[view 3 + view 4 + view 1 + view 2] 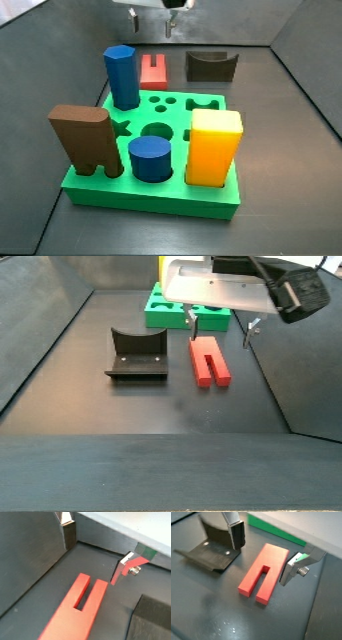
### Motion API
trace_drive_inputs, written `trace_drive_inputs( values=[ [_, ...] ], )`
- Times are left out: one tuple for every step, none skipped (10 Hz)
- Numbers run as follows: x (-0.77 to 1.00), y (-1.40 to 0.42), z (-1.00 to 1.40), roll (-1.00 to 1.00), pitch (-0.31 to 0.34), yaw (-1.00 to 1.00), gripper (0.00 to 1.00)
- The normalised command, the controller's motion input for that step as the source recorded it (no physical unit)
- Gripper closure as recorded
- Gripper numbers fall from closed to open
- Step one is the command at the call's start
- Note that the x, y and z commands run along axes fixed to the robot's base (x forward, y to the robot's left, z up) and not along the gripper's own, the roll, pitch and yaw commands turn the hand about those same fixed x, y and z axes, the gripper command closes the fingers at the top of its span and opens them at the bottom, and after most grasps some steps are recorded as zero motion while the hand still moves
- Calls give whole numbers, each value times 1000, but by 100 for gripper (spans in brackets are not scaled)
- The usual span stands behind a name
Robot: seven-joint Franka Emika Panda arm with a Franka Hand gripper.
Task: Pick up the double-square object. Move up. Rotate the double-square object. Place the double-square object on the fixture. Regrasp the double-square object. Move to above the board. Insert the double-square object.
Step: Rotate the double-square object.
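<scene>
1. The gripper [264, 548] hangs above the dark floor [218, 607], pointing down. Its jaws stand wide apart, with nothing between them.
2. In both wrist views the two fingers show as flat silver plates with dark pads: one finger [236, 534] on the side of the fixture, the other finger [293, 567] on the side of the nearby wall. Neither touches anything.
3. The red block [263, 573] lies flat on the floor below the gap between the fingers. It is long, with a slot cut in from one end so that it ends in two prongs.
4. In a side view the gripper [221, 326] hangs over the far end of the red block [209, 362], and the fingertips stay above it.
5. The fixture [138, 354], a dark bracket on a base plate, stands just beside the red block, apart from it.
6. The green board [134, 185] lies near the block's other end. A blue post [122, 76], a brown block [83, 139], a blue cylinder [150, 159] and a yellow block [214, 148] stand in it.
</scene>
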Motion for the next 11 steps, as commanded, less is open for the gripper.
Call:
trace_drive_inputs(
  values=[
    [33,1,-31,-10,-45,1000,0],
    [32,1,-32,-12,-53,776,0],
    [31,0,-33,-12,-53,532,0],
    [29,0,-34,-12,-52,345,0],
    [28,0,-34,-12,-52,220,0],
    [0,0,-1000,0,0,0,0],
    [6,0,-1000,0,-9,-59,0],
    [15,-1,-1000,-8,-23,-56,0],
    [21,2,-1000,-22,-33,-45,0],
    [29,6,-1000,-40,-39,-32,0],
    [41,9,-1000,-72,-42,-12,0]
  ],
)
